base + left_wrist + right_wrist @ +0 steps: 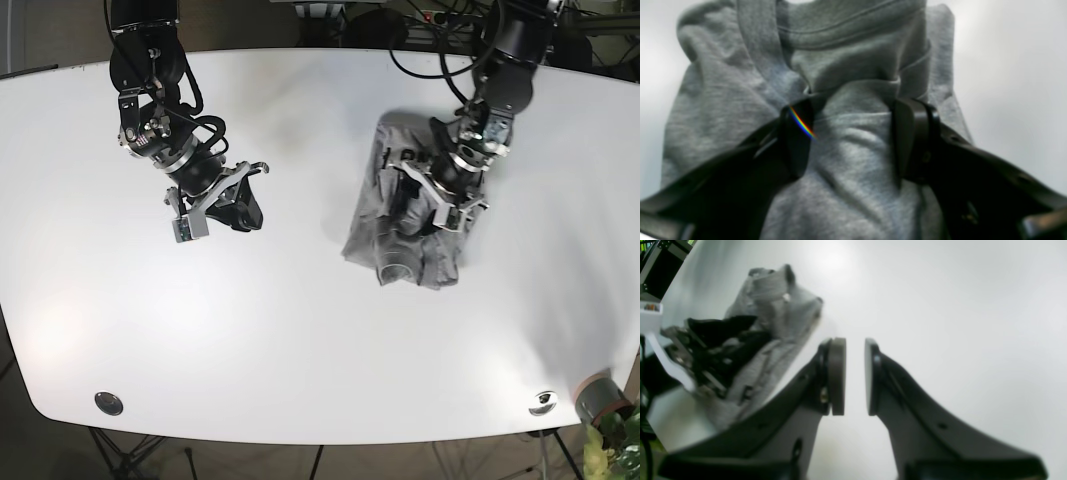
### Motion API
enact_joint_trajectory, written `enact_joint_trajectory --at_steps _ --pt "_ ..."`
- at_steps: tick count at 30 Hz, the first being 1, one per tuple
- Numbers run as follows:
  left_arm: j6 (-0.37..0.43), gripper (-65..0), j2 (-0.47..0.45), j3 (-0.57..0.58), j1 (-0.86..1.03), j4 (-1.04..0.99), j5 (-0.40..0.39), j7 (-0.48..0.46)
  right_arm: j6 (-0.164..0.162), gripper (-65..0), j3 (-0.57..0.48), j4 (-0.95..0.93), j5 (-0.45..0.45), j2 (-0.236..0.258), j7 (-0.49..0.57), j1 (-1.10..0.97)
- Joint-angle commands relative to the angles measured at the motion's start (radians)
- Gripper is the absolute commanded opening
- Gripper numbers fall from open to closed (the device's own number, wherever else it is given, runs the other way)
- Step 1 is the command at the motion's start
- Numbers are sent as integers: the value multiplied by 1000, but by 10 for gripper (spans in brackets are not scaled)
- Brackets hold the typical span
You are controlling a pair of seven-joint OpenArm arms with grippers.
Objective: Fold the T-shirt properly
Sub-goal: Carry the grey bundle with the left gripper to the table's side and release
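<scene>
while bunched between left fingers (907,140), t-shirt (400,235) alone on white table (300,330)

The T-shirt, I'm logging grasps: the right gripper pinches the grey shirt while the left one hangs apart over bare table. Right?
Not quite: the arms are swapped. The left gripper pinches the grey T-shirt, as the left wrist view shows. The right gripper hangs apart over bare table, holding nothing.
</scene>
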Motion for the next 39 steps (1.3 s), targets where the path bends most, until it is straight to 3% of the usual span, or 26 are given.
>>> enact_joint_trajectory --at_steps 1,8,17,21,26,32,39 --pt "-27 -299 -54 -37 13 -20 -19 191 9 -563 3 19 17 6 26 14" --pt "-231 -300 -186 -202 8 -165 21 292 9 -563 5 17 16 7 26 13" --pt "-423 -303 -313 -318 -134 -537 132 280 9 -563 5 22 16 7 26 13" --pt "-482 -304 -379 -323 -176 -657 133 203 9 -563 5 23 16 7 26 11" --pt "-486 -304 -453 -318 -176 -705 133 117 9 -563 5 40 16 6 26 5" --pt "-486 -304 -516 -327 -159 -699 126 85 9 -563 5 86 11 7 26 -16" --pt "-486 -304 -522 -456 -157 -666 126 33 7 -563 3 114 13 7 26 -38"
